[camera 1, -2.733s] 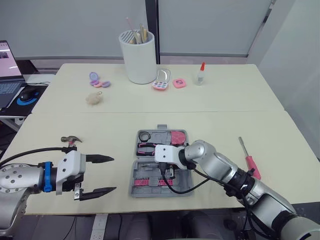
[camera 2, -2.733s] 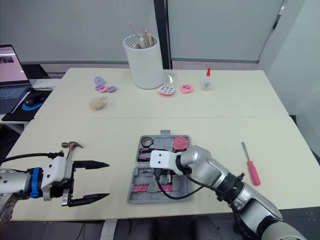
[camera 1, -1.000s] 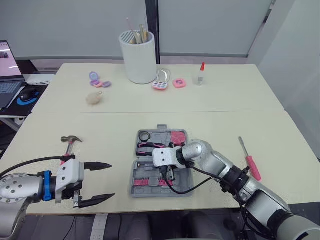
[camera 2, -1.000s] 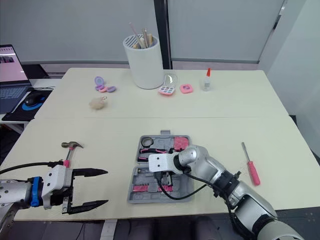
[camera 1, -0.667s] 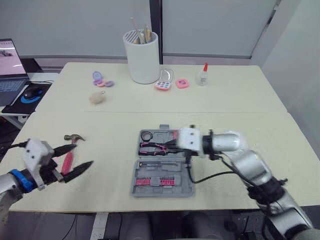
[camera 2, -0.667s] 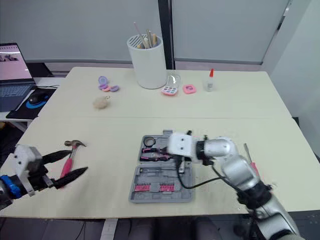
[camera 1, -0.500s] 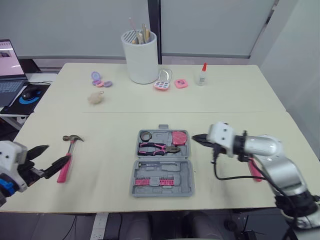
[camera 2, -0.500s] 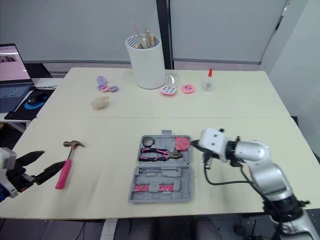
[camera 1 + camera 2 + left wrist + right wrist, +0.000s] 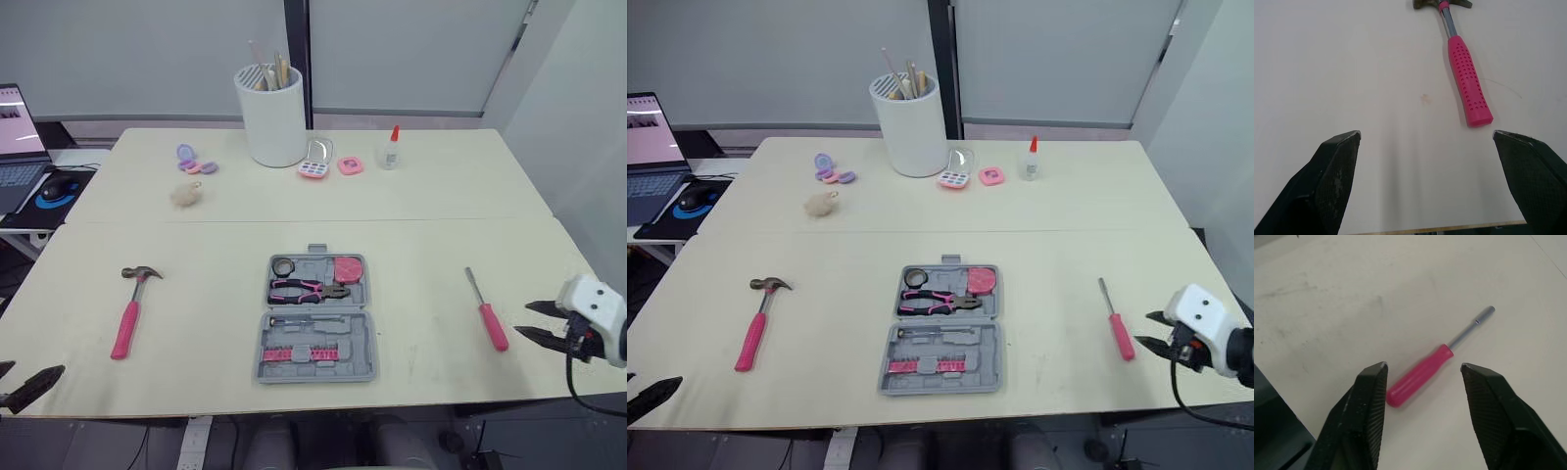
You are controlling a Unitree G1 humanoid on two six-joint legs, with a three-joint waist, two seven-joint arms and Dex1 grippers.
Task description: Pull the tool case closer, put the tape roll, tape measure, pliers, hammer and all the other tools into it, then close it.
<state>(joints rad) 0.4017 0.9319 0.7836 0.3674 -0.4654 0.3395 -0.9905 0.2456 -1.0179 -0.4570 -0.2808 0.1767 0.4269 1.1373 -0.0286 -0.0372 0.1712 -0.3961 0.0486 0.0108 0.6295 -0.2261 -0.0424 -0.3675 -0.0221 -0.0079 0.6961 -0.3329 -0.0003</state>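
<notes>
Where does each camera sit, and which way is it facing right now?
Left wrist view: on the left wrist, looking along the open left gripper down at the cream table and pink-handled hammer.
Right wrist view: on the right wrist, looking past the open right gripper at the pink-handled screwdriver.
Left eye view: on the head, facing forward and down over the open grey tool case; both grippers at the near edge.
Right eye view: beside it, same scene.
Shared: the eye views also show the hammer and screwdriver.
</notes>
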